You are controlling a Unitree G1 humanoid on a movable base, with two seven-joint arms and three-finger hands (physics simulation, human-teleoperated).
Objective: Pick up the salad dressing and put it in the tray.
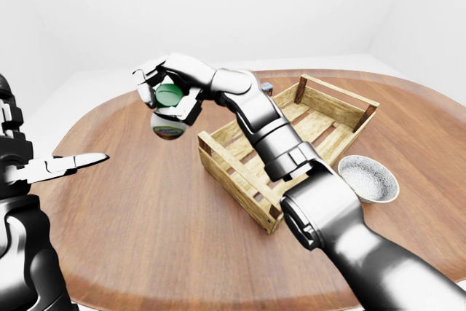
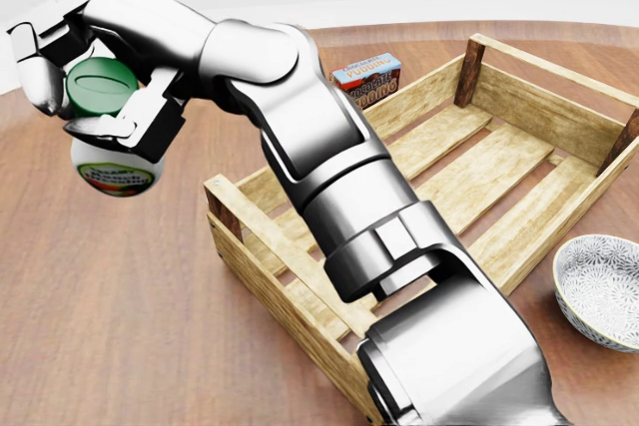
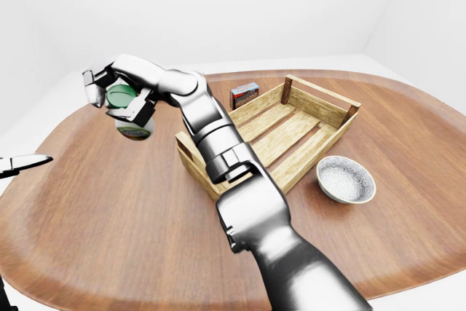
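My right hand (image 2: 85, 82) is shut on the salad dressing bottle (image 2: 112, 169), a white bottle with a green cap (image 2: 100, 83) and a coloured label. It holds the bottle lifted above the table, to the left of the tray. The tray (image 2: 300, 316) is a slatted wooden crate, seen right of centre in all views (image 1: 240, 176), with nothing in it. My left hand (image 1: 80, 160) is open at the left edge of the left-eye view, low over the table and apart from the bottle.
A small pudding box (image 2: 366, 78) stands just beyond the tray's top-left side. A patterned grey bowl (image 3: 346, 178) sits on the table to the right of the tray. The round wooden table (image 3: 109, 216) ends at a curved edge near the bottom.
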